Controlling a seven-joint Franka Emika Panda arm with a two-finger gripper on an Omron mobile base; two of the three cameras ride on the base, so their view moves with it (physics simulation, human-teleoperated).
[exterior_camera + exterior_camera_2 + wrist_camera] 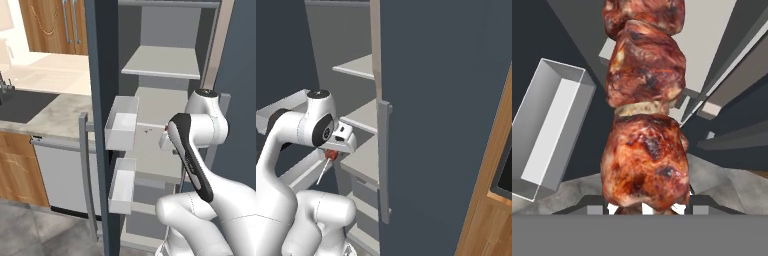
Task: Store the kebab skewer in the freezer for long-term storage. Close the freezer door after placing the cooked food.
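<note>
The kebab skewer (644, 145) runs up the middle of the hand view, its reddish-brown meat chunks stacked above my gripper (644, 207), which is shut on its lowest chunk. In the right base view the skewer (325, 167) hangs from the hand with its pale stick pointing down and left. There my gripper (331, 152) is just in front of a middle shelf (363, 160) of the freezer. The freezer (160, 62) stands open with grey shelves inside. The freezer door (102, 100) is swung wide, edge-on to me, with white bins (122, 122) on its inner side.
The fridge's other door (446, 125) is closed, its bar handle (384, 160) close to the right of the hand. A lower door bin (122, 185) juts toward the arm. A stone counter (55, 112) and silver dishwasher (60, 175) lie left; a wooden cabinet (491, 200) stands right.
</note>
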